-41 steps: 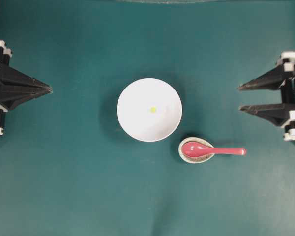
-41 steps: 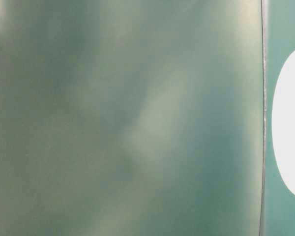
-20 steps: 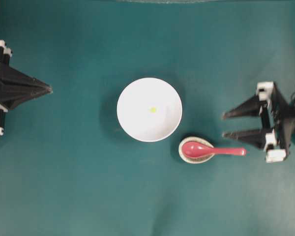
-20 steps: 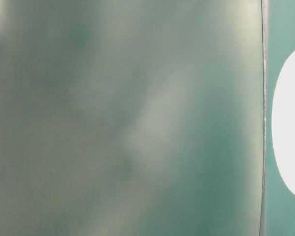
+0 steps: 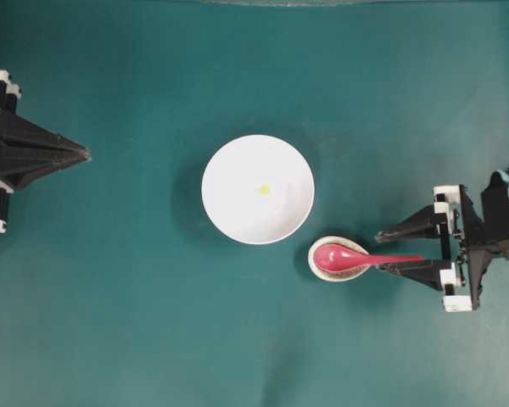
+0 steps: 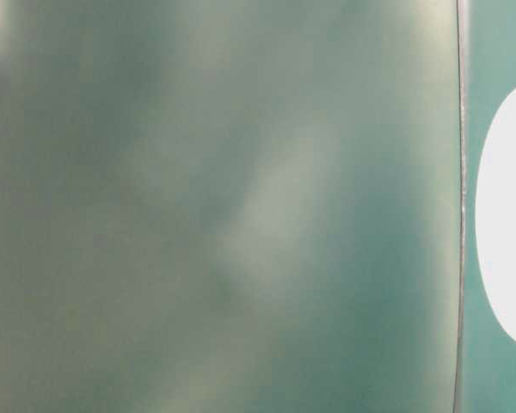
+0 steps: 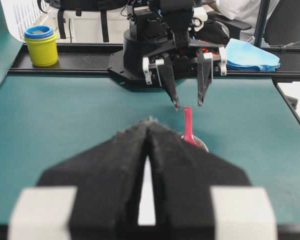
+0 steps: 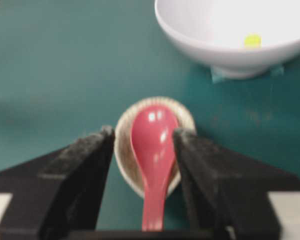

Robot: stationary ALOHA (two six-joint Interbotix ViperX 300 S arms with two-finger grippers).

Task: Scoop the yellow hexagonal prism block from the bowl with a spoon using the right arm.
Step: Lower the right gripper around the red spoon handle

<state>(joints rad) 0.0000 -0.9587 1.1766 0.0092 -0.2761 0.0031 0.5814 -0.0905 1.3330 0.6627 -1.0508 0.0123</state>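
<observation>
Open green table [image 5: 136,322] all round; bowl [image 5: 229,212] at centre, well clear of every edge. Block [image 5: 264,189] lies alone in bowl, near its middle. Small dish [image 5: 316,270] just right of bowl's near side holds spoon [image 5: 348,258] scoop; handle sticks out right. Right gripper [image 5: 380,253] spread wide, fingers either side of handle, not gripping. Left gripper [image 5: 85,154] clenched, far left edge.

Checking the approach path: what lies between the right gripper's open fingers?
The glossy pink-red spoon's handle lies between the right gripper's fingers, scoop resting in the small speckled dish; the right wrist view shows it.
</observation>
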